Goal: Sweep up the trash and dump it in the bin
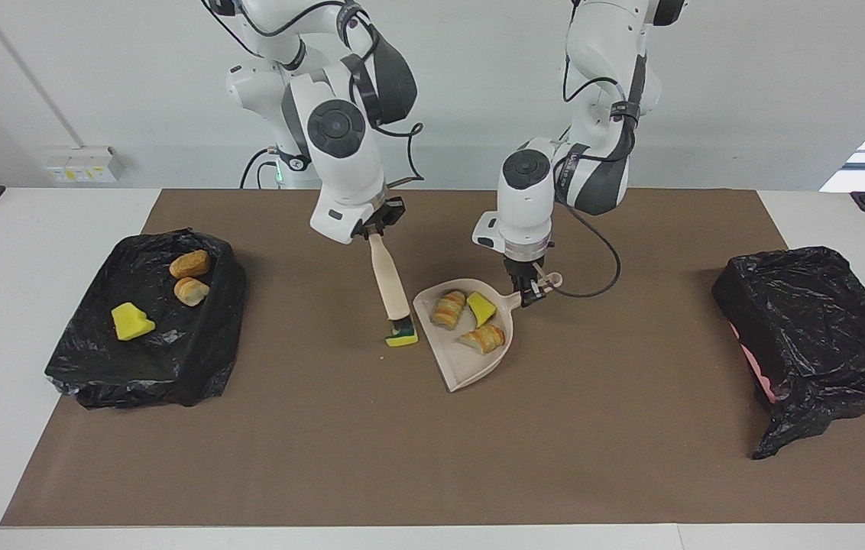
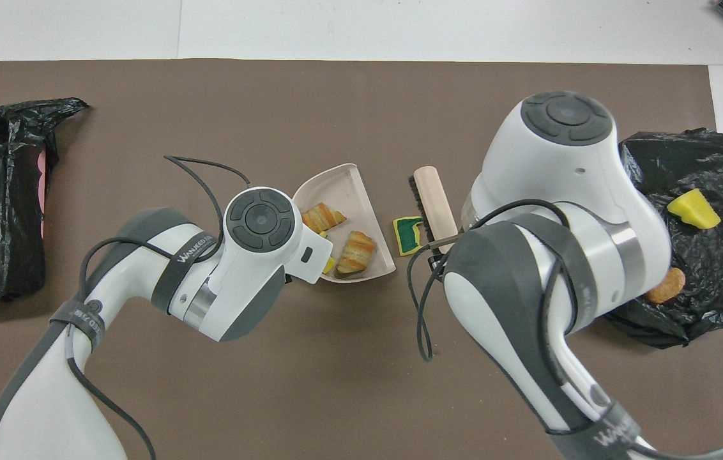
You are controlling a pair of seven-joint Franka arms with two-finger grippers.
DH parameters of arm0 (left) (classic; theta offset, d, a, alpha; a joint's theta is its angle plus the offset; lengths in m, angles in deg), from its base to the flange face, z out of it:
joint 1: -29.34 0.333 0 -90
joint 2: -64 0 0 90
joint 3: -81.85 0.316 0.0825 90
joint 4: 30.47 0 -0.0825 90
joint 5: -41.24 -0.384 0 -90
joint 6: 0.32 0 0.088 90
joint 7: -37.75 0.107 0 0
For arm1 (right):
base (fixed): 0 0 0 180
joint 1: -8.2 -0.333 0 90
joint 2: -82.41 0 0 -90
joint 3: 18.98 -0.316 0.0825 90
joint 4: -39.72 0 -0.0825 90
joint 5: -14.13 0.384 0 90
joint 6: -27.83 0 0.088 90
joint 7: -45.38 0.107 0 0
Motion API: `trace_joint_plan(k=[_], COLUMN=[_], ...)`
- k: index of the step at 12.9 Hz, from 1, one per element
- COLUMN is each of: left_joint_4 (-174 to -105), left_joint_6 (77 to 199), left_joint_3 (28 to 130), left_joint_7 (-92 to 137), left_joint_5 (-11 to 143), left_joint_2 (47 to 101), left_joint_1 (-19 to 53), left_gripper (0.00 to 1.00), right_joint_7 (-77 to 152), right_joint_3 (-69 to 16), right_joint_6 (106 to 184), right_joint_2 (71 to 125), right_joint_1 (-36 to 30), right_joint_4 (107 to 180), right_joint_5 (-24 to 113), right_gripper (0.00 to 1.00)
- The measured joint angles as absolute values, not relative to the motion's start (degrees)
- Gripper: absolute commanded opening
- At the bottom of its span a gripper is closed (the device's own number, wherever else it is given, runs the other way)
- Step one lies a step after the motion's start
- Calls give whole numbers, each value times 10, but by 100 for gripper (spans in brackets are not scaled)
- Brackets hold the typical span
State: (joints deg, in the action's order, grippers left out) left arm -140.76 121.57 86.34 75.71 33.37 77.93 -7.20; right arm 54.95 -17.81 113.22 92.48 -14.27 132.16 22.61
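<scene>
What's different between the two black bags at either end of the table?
The bin at the right arm's end lies open with three scraps in it: a yellow sponge piece and two bread lumps. The bag at the left arm's end looks bunched, shows no scraps, and has something pink showing at its edge. Both are crinkled black plastic on the brown mat.

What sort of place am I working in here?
Likely a robotics lab test bench: a white table under a brown mat, staged bag-lined bins, plain white wall.

A white table [image 1: 35, 229] carries a brown mat [image 1: 432, 458], on which lie two black-bagged bins [image 1: 173, 359] [image 1: 814, 328], a dustpan [image 1: 471, 367] and a sponge scrap [image 1: 402, 340].
</scene>
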Motion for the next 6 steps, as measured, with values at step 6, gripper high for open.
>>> trace_joint_plan(k=[6], left_joint_4=[-1408], left_joint_6=[1215], left_joint_3=[863], left_joint_7=[762], left_joint_5=[334], left_joint_2=[779], left_joint_1=[-72], left_gripper=[0], right_joint_7=[485], right_joint_3=[-175], right_joint_6=[1179], right_joint_2=[892], right_joint_1=[-109], right_joint_4=[1421], right_joint_5=[144], right_gripper=[0])
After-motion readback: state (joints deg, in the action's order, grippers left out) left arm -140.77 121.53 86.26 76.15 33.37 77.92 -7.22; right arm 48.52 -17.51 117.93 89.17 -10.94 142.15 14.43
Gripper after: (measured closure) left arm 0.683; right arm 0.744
